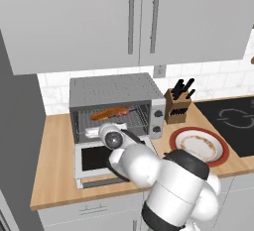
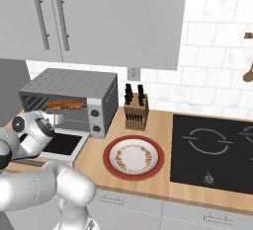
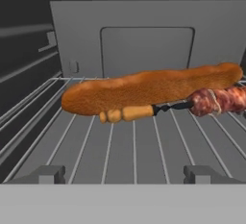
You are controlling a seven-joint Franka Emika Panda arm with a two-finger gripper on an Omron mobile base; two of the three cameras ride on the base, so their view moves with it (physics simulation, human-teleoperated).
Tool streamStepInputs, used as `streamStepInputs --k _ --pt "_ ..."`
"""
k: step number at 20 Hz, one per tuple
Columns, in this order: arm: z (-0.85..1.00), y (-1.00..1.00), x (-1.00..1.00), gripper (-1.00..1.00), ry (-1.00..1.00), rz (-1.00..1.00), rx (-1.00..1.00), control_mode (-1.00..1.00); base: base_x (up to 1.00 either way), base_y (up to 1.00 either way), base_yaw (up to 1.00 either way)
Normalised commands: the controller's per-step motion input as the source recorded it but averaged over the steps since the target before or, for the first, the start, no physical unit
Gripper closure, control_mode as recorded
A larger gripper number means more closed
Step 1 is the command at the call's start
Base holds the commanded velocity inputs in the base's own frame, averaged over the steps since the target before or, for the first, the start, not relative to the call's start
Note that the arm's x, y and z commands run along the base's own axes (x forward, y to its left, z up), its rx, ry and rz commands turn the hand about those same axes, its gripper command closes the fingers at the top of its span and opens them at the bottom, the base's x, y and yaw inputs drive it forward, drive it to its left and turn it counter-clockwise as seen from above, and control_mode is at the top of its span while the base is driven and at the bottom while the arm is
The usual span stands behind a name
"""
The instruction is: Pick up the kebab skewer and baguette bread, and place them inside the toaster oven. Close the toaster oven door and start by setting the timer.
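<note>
Left base view: the toaster oven [image 1: 116, 107] stands on the tabletop [image 1: 54, 175] with the toaster oven door [image 1: 106, 160] dropped flat. The arm's wrist reaches into the opening, so the end effector itself is masked by it. The baguette bread [image 1: 110, 113] lies on the rack, just beyond the wrist. A plate [image 1: 199, 145] with a red rim sits off to the arm's right, holding nothing, and a knife block [image 1: 177, 105] stands beside the oven.

Right base view: the same arrangement is confirmed. The baguette bread [image 2: 65, 105] rests on the rack inside the toaster oven [image 2: 74, 100], the toaster oven door [image 2: 62, 146] is down, and the plate [image 2: 133, 157] is bare.

Hand view: the end effector [image 3: 124, 175] is released, its tips standing wide and gripping nothing. Directly ahead of it, on the wire rack [image 3: 134, 146], the baguette bread [image 3: 149, 89] lies crosswise, with the kebab skewer [image 3: 202, 102] touching its near side, its meat ahead and to the right of the tips.

Assessment: both food items appear loaded, so the placing stage is judged complete. Outstanding are withdrawing the arm, closing the door and setting the timer knob.
</note>
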Motion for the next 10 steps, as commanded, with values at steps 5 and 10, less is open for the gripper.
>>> streamStepInputs --k 5,10 --pt "-0.09 0.00 0.20 -1.00 0.00 0.00 0.00 -1.00 0.00 0.00 0.00" --pt "-0.10 0.00 0.20 -1.00 0.00 0.00 0.00 -1.00 0.00 0.00 0.00"
